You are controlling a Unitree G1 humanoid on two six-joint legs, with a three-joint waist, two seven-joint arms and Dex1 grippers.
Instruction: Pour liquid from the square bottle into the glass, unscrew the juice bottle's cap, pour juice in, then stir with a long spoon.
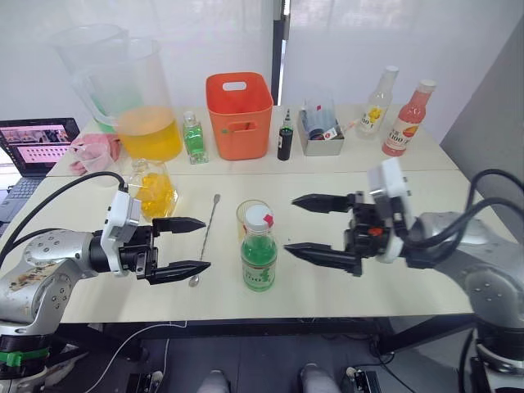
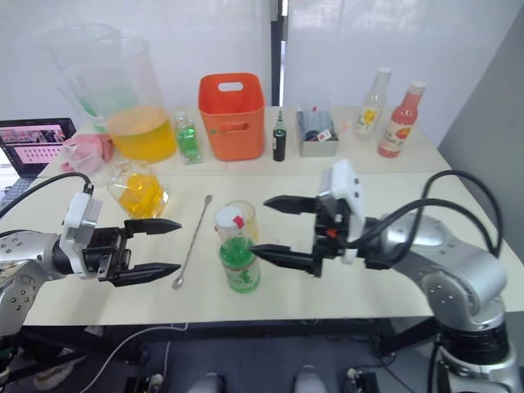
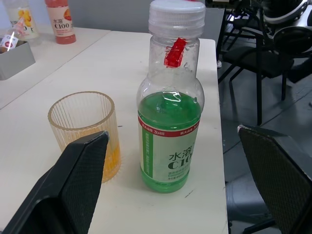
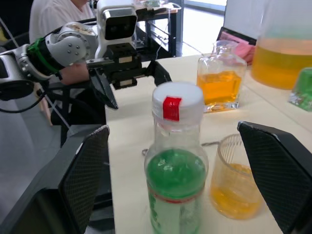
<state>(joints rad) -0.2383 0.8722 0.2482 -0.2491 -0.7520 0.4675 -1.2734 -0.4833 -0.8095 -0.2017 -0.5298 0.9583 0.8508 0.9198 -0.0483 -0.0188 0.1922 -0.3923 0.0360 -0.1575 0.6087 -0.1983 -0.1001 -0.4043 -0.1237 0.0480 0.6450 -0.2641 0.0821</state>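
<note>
The juice bottle (image 1: 259, 260), green liquid inside and white cap (image 1: 259, 217) with a red tab screwed on, stands upright near the table's front edge. Just behind it is the glass (image 1: 248, 212), holding some orange liquid. The square bottle (image 1: 152, 191) with orange liquid stands to the left. The long spoon (image 1: 205, 236) lies flat between them. My left gripper (image 1: 205, 244) is open, left of the juice bottle and over the spoon. Open as well, my right gripper (image 1: 290, 223) hovers just right of the bottle, its fingers level with the bottle (image 4: 176, 195) and either side of it in the right wrist view.
Along the back stand a big pitcher of orange liquid (image 1: 146, 106), a small green bottle (image 1: 194, 137), an orange bin (image 1: 239, 115), a dark bottle (image 1: 285, 139), a grey box (image 1: 321, 133) and two tall bottles (image 1: 409, 119). A laptop (image 1: 33, 147) sits far left.
</note>
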